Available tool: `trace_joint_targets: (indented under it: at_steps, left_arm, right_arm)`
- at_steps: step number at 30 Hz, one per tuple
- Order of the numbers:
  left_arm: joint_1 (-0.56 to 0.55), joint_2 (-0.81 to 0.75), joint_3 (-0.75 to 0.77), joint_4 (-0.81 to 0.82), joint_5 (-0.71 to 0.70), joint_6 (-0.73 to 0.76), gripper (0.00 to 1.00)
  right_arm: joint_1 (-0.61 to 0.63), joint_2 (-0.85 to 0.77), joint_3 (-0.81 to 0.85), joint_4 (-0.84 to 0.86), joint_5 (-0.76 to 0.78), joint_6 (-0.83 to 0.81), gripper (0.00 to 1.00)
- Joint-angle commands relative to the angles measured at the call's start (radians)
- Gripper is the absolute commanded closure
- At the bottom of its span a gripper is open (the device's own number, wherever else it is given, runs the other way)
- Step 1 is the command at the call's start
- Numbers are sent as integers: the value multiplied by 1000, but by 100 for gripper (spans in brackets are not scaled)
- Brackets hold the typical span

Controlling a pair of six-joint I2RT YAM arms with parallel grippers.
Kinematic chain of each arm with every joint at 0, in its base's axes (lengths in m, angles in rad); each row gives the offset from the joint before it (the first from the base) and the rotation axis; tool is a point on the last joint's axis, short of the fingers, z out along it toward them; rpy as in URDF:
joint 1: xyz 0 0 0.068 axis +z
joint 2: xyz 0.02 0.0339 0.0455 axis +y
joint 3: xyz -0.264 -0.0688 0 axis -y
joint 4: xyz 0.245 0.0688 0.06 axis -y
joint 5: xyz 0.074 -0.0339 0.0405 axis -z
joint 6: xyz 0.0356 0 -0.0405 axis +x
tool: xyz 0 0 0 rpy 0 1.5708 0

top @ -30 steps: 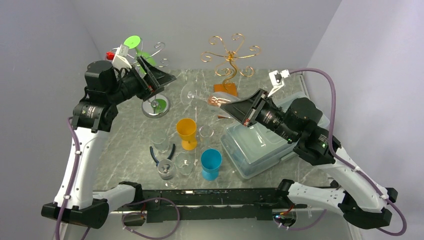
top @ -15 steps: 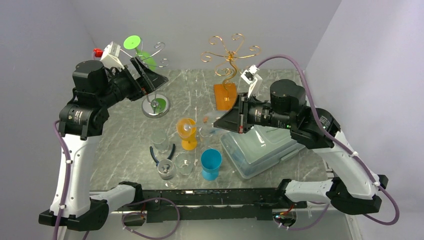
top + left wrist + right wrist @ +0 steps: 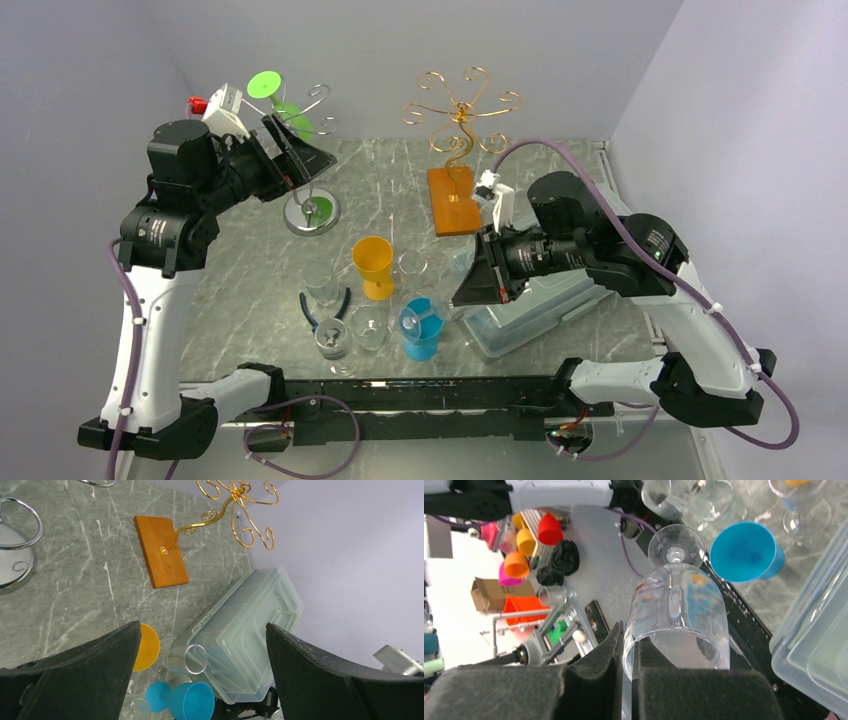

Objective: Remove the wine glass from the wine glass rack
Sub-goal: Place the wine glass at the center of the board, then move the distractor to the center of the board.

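Right gripper (image 3: 629,647) is clamped shut on the rim of 1 clear wine glass (image 3: 676,605), with the bowl wall pinched between the 2 black pads. The glass is held off the table with its stem and foot pointing away from the fingers, toward about 8 o'clock in the top view. There the foot overlaps the blue cup (image 3: 422,335); in the right wrist view it sits just beside that cup. The glass is off the gold wire wine glass rack (image 3: 460,110), which stands on its wooden base at 12 o'clock of the table, well apart from the glass. None of the rack's hooks carries a glass. Left gripper (image 3: 202,627) is spread wide open with nothing in it, raised at about 10 o'clock near a chrome rack (image 3: 311,210) that has a green glass (image 3: 270,85) hanging on it. An orange goblet (image 3: 373,262) stands mid-table at 11 o'clock of the blue cup. A clear lidded bin (image 3: 540,300) sits at 3 o'clock of the cup, under the right wrist. Small clear glasses (image 3: 320,283) and pliers (image 3: 312,312) lie at 9 o'clock of the cup.
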Motion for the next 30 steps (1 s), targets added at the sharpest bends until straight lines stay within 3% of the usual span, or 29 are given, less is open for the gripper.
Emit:
trace_joint_targets:
  at_steps: [1,6,15,30]
  left_arm:
    - [-1,-5,2,18,-8,33,0]
    - [-1,-7,-5,21,-13,35,0]
    - [-1,-6,-22,41,-2,28,1]
    - [-1,-29,-51,42,-11,29,1]
  right_arm:
    - [20,-9,-34,-71,-45,-51,100]
    - [78,-18,-131,-91,-23,-52,100]
    - [270,6,-207,-151,268,33,100]
    - [350,8,-469,62,427,112,100]
